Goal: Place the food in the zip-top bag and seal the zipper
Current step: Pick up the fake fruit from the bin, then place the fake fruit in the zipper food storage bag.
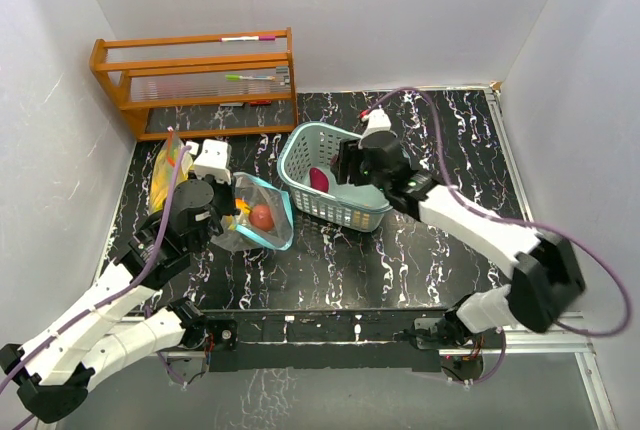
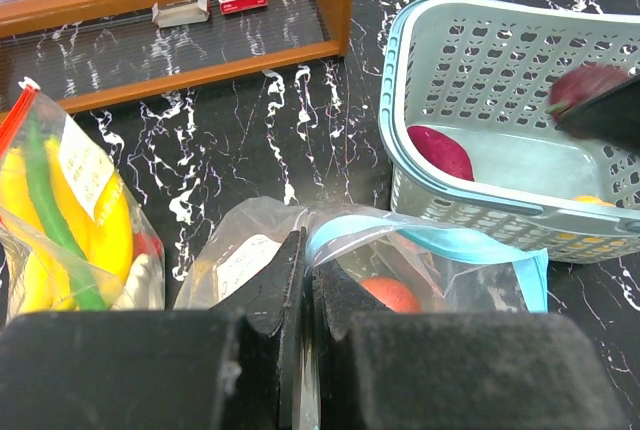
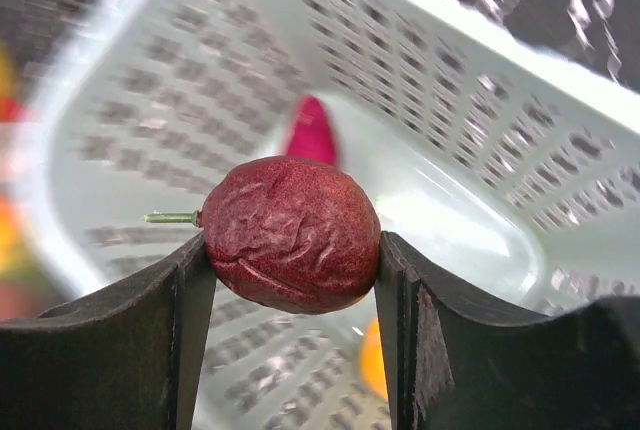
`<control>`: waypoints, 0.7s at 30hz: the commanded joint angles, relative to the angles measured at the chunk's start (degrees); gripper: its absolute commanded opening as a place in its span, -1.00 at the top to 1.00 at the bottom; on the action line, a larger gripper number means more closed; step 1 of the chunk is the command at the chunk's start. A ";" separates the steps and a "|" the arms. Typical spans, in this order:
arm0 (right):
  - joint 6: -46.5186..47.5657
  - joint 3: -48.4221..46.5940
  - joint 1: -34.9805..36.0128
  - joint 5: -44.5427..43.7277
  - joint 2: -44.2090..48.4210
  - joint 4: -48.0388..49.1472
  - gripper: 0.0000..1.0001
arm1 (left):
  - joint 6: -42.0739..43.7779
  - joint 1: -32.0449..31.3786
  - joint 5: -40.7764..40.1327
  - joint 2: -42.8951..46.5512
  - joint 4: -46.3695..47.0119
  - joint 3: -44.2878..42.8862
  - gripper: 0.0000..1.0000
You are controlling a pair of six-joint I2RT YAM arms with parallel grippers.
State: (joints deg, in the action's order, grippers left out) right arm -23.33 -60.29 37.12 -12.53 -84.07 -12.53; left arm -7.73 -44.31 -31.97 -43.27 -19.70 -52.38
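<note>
Right claw: we find the right gripper [image 3: 292, 250] clenched on a dark red fruit [image 3: 290, 215], with one finger pressed to each side of it.
Fruit held: wrinkled skin, with a short green stalk pointing left in the wrist view.
Fruit position: we place it above the inside of the pale teal basket [image 1: 300, 145], clear of the floor of it.
Left claw: the left gripper [image 2: 305, 250] is pinched tight on the rim of the zip-top bag [image 2: 460, 270], beside its blue zipper strip.
Bag position: lying on the black marbled table [image 1: 400, 250], just left of the basket, mouth towards it.
Bag contents: we see one round orange-red fruit [image 2: 390, 293] inside.
Basket contents: a magenta fruit [image 2: 440, 150] lies on the floor; an orange piece [image 3: 372, 360] is too blurred for us to identify.
Second bag [image 2: 75, 155]: far left, holding yellow bananas [image 2: 112, 240] and a long green pepper [image 2: 48, 205].
Rear: a wooden rack [image 1: 195, 80] against the back wall.
</note>
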 commanded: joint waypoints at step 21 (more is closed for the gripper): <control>6.74 -9.49 18.93 23.49 -0.28 14.20 0.46 | -2.21 0.28 2.02 0.14 -1.09 -1.08 1.00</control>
State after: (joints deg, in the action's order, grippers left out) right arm -14.98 -64.14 55.79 17.41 -82.04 -4.01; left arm -8.86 -44.31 -30.65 -44.58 -20.40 -52.40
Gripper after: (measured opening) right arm 0.587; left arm 0.012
